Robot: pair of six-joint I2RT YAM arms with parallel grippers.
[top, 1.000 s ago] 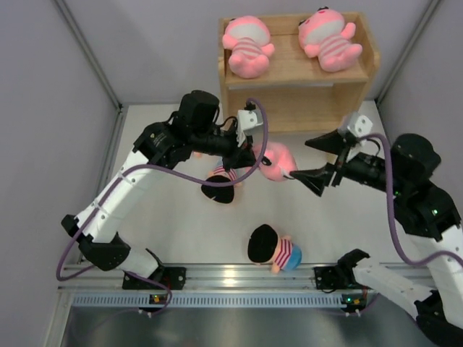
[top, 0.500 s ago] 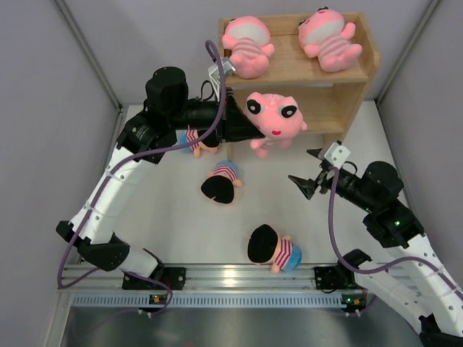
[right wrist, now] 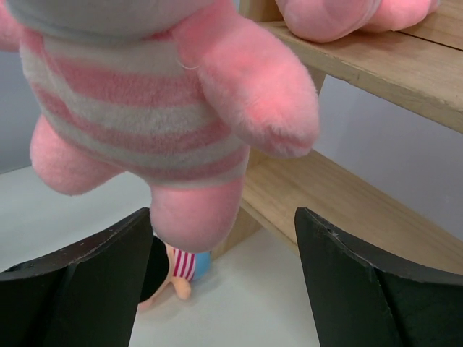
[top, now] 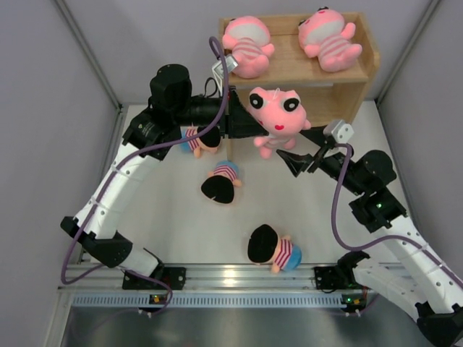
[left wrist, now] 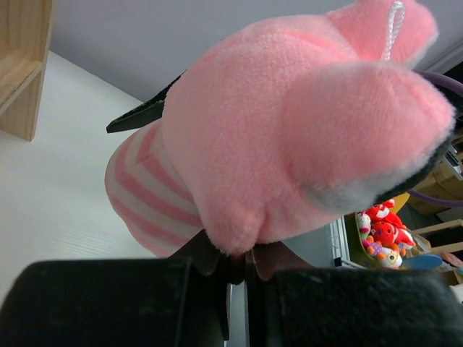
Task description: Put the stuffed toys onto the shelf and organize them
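Note:
My left gripper [top: 248, 123] is shut on a pink striped stuffed toy [top: 278, 114], pinching its plush [left wrist: 289, 130] at the jaws [left wrist: 246, 260] and holding it in the air in front of the wooden shelf [top: 296, 101]. Two more pink toys [top: 247, 45] [top: 329, 37] lie on the shelf's top tier. My right gripper [top: 289, 160] is open just below the held toy, whose leg [right wrist: 192, 210] hangs between the fingers [right wrist: 79, 282] close to the left one. Three striped-shirt dolls lie on the table: one [top: 199, 139] under the left arm, one [top: 221, 181] in the middle, one [top: 271, 248] near the front.
The shelf's lower tier [right wrist: 347, 210] shows bare wood right behind the hanging toy. Grey walls close in the table on both sides. A metal rail [top: 231, 278] with the arm bases runs along the near edge.
The left arm lifted the pink toy higher in front of the shelf. The right gripper swung left and forward under the toy, its jaws narrowing slightly.

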